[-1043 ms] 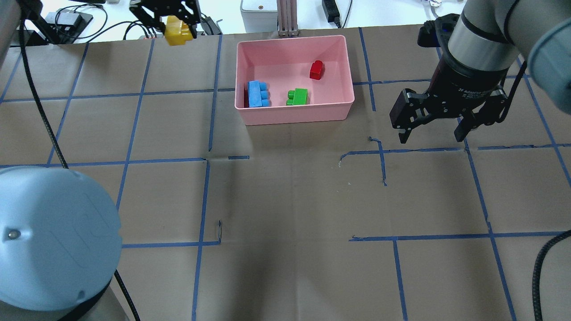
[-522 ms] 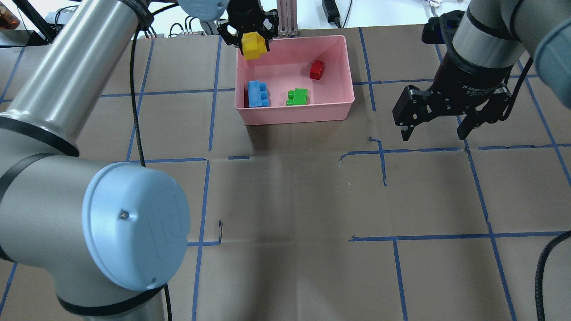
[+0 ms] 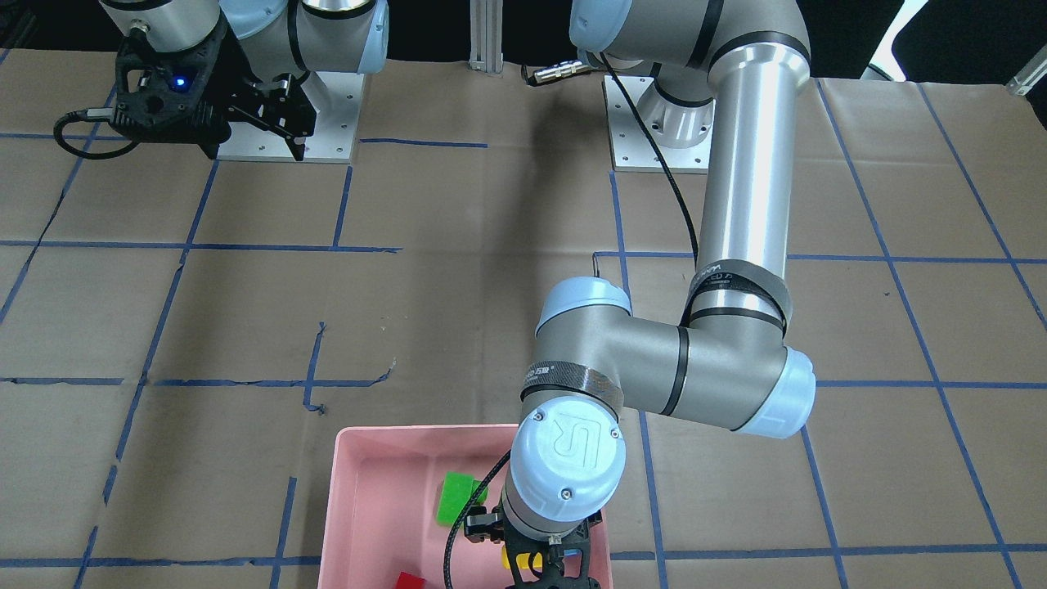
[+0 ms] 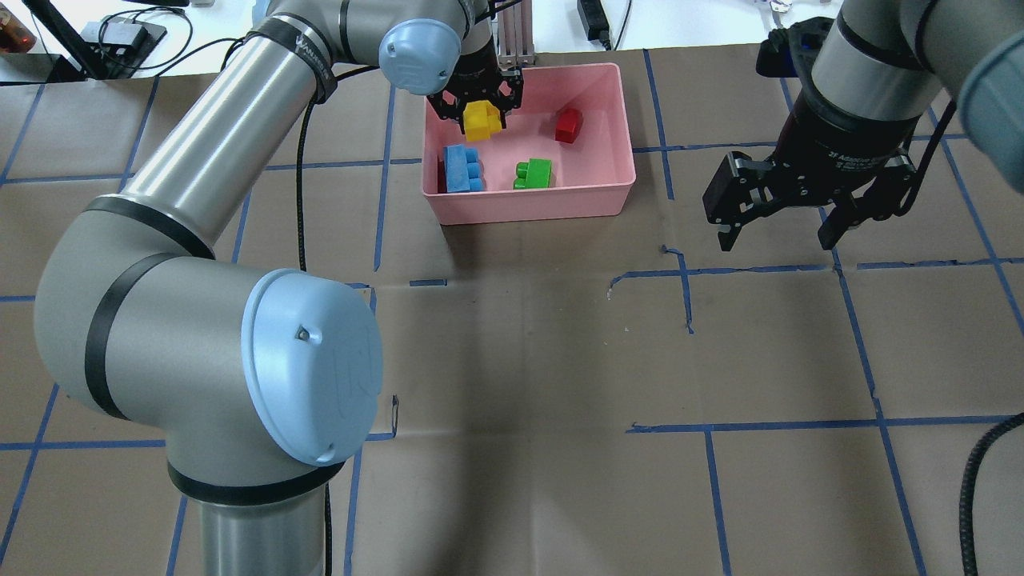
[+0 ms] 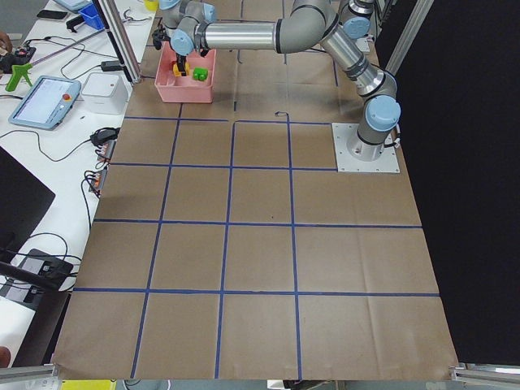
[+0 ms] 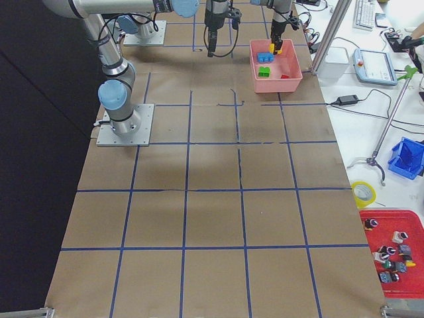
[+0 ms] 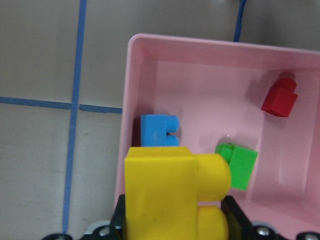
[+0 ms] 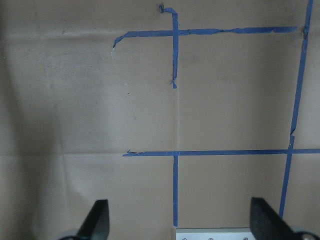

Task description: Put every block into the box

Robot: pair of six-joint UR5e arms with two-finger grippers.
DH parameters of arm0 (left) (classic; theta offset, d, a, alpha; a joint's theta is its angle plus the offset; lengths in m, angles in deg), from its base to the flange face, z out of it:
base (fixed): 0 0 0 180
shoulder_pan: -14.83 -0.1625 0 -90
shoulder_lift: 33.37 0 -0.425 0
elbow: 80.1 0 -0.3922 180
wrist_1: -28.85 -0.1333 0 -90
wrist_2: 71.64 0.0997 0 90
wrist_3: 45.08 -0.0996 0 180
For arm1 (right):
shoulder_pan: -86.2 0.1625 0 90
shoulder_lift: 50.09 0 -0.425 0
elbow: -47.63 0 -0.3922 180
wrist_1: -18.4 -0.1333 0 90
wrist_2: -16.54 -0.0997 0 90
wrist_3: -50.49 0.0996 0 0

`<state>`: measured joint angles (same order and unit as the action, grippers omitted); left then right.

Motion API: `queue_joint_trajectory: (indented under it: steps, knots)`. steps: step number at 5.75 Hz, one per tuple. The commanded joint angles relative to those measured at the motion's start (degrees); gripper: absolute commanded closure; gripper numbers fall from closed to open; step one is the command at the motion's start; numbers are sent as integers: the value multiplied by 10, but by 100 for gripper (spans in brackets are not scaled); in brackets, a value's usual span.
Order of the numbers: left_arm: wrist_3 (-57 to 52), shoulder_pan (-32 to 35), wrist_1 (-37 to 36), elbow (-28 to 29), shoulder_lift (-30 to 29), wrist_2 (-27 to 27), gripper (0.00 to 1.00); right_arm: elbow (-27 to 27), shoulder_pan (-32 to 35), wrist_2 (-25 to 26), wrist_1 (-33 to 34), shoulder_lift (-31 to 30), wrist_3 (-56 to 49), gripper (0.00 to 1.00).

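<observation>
Over the 10 o'clock corner of the pink tray [image 4: 528, 210], as your overhead camera shows it, the yellow two-stud brick [image 4: 482, 120] hangs in the left gripper [image 4: 479, 112]. Its jaws are clamped on the brick's two sides. The brick does not touch the tray floor.

Your left wrist camera fills its lower half with that yellow brick [image 7: 172, 192], studs pointing to 3 o'clock, and the tray's rim [image 7: 200, 42] runs across the top.

Three more bricks lie on the tray floor. The light-blue three-stud brick [image 4: 462, 168] sits at 8 o'clock, close against the left wall, studs toward 3 o'clock. The green two-stud brick [image 4: 534, 174] lies at 6 o'clock, near the front wall. The small red brick [image 4: 569, 126] rests at 1 o'clock, well apart from the other two. None of the three touches another.

Look out to 4 o'clock from the tray and you find the right gripper [image 4: 774, 238], well apart from it and above bare table. Its jaws stand wide apart with nothing between them. Your right wrist camera shows both fingers [image 8: 97, 220] at the bottom corners, with only paper and tape below them.

The table [image 4: 520, 360] is covered in brown paper marked with a grid of blue tape. The left arm [image 4: 200, 192] reaches across it from 8 o'clock to the tray.
</observation>
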<state>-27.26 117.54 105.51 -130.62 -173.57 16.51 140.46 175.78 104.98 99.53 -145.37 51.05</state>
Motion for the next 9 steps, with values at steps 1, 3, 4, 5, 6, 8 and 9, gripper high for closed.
queue_joint_trajectory:
  steps: [1,3,4,5,6,8,9]
  knots:
    - [-3,1,-2,-10,15,-1,1,1,1,-2,11,2,0,0]
    - [-38,-7,19,-69,129,-1,1,1,1,-2,11,2,1,0]
    - [-79,-33,18,-153,219,-1,1,1,1,-3,11,2,1,0]
    - [-109,-64,18,-251,315,-5,1,1,1,-3,10,1,1,0]
    - [-153,-97,18,-344,404,-5,1,2,0,-2,10,1,0,0]
    - [-189,-119,19,-472,531,1,1,2,0,-3,11,2,2,0]
    - [-191,-122,26,-468,535,1,1,1,1,-2,11,-1,1,0]
